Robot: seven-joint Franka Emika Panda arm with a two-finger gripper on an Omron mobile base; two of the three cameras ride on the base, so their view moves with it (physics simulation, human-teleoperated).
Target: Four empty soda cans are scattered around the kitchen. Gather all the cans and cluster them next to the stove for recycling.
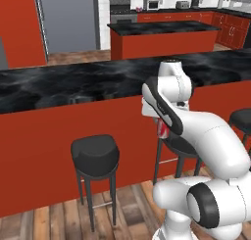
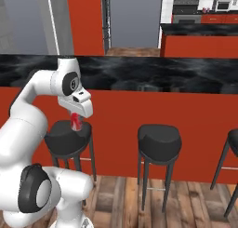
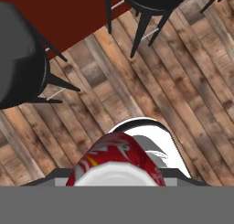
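While the gripper [image 2: 77, 121] is closed on it, one red soda can [image 2: 76, 123] hangs upright in the air, above a black stool [image 2: 68, 137] near the red bar front, wood floor [image 3: 183, 81] below. The stove [image 1: 123, 12] stands far across the kitchen.

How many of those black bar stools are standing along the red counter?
3. In the right base view, one stool stands under the gripper holding a red soda can, one mid-counter, one cut by the right edge. More may stand beyond the frame.
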